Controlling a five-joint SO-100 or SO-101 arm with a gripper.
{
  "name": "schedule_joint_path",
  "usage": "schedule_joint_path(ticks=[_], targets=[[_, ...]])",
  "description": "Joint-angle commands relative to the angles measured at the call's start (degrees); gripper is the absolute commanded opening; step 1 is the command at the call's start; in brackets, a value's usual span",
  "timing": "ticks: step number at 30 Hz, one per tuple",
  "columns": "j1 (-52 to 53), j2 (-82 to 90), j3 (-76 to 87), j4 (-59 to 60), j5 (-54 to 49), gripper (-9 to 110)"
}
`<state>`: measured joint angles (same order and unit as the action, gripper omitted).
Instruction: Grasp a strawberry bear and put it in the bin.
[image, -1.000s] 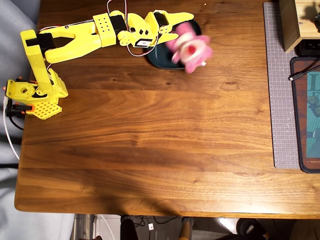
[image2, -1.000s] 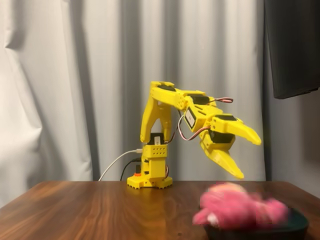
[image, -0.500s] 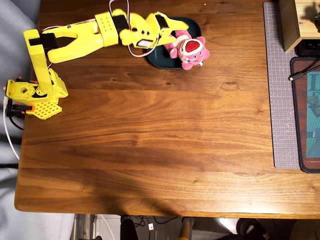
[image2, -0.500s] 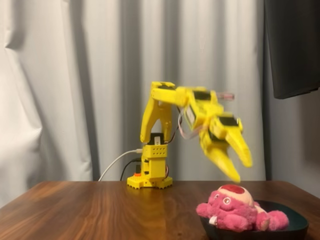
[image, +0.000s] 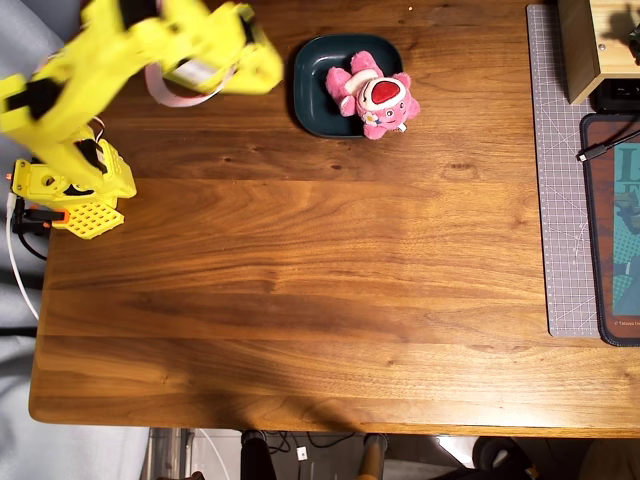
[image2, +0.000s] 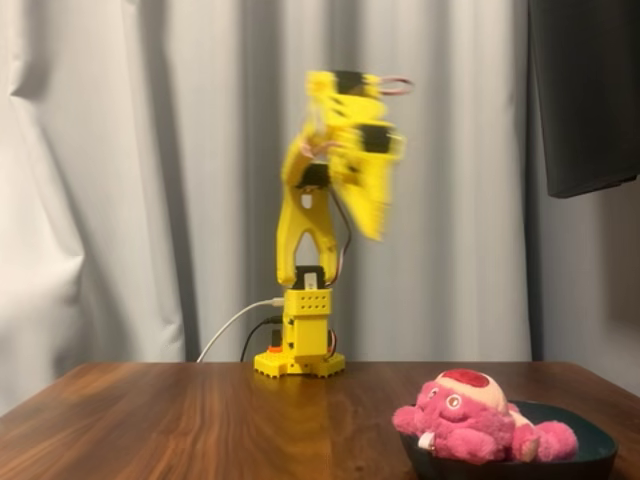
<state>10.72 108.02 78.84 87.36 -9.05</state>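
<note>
Hand (image2: 372, 225) raised, strawberry bear (image: 375, 92) in bin (image: 312, 88)

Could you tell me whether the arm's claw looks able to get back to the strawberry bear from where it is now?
Probably yes. The strawberry bear lies uncovered in the bin, and nothing stands between it and the raised claw.
</note>
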Motion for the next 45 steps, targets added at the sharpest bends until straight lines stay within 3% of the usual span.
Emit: schedule_joint_path(ticks=[1,6,10,18,26,31,41,45], targets=[[-4.22,17.23,17.05,0.53,-0.44,6],[-11.43,21.88,24.43,0.62,0.35,6],[-16.61,21.88,27.51,-1.23,0.62,0],[-20.39,23.12,39.99,-7.65,5.10,0],[-26.02,39.64,54.84,-12.66,5.89,0],[-25.49,52.47,64.69,-14.24,5.89,0],[-22.24,53.70,78.31,-20.74,5.89,0],[-19.34,63.98,87.45,-22.85,5.89,0]])
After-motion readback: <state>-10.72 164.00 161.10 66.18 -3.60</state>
